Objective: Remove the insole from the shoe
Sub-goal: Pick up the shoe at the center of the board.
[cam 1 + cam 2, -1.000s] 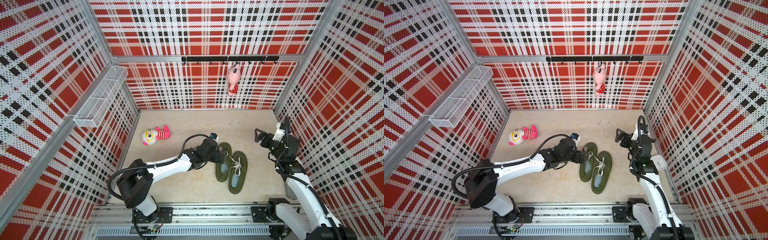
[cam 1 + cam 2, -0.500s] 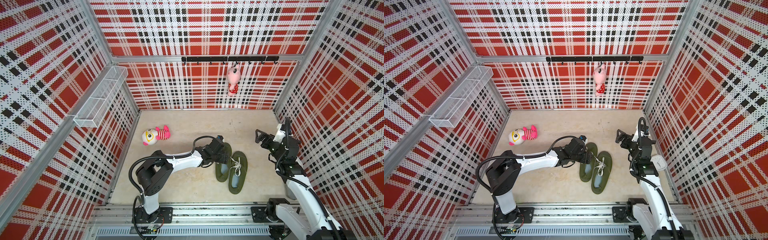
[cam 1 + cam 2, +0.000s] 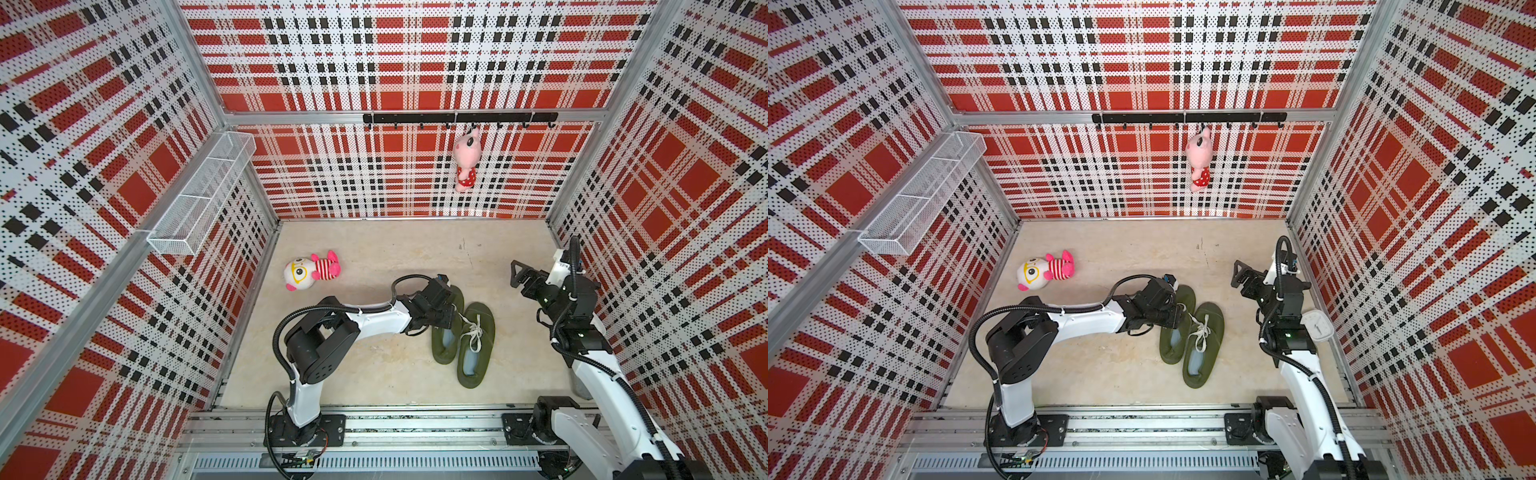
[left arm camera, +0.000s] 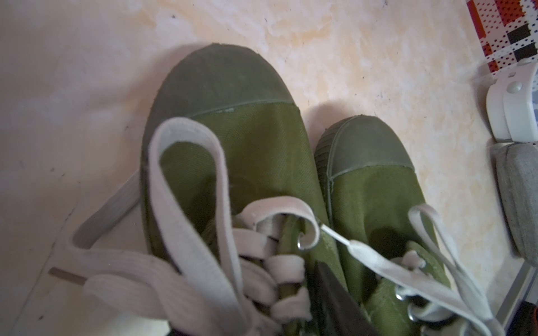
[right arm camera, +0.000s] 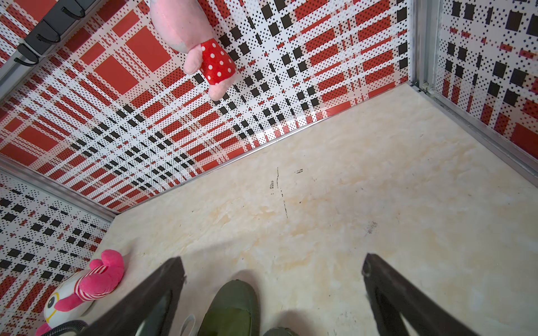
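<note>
Two olive green shoes with white laces lie side by side on the floor in both top views, the left shoe (image 3: 446, 328) and the right shoe (image 3: 476, 349). A pale grey insole (image 3: 449, 340) shows inside the left shoe's heel opening, and another insole (image 3: 1196, 360) inside the right shoe. My left gripper (image 3: 452, 318) is down on the left shoe's laced part. In the left wrist view only one dark finger (image 4: 330, 293) shows beside the laces (image 4: 262, 261); the other is hidden. My right gripper (image 3: 515, 275) hangs open and empty by the right wall, and its wrist view confirms the open gripper (image 5: 272, 261).
A white and pink plush toy (image 3: 311, 272) lies on the floor at the left. A pink plush (image 3: 466, 160) hangs from the black hook rail (image 3: 457, 118) on the back wall. A wire basket (image 3: 203, 191) juts from the left wall. A white clock (image 3: 1316, 326) sits behind the right arm.
My left arm has swung its elbow in and pushed the gripper further onto the left shoe's laces, with the jaws narrowing. The right arm has not moved.
</note>
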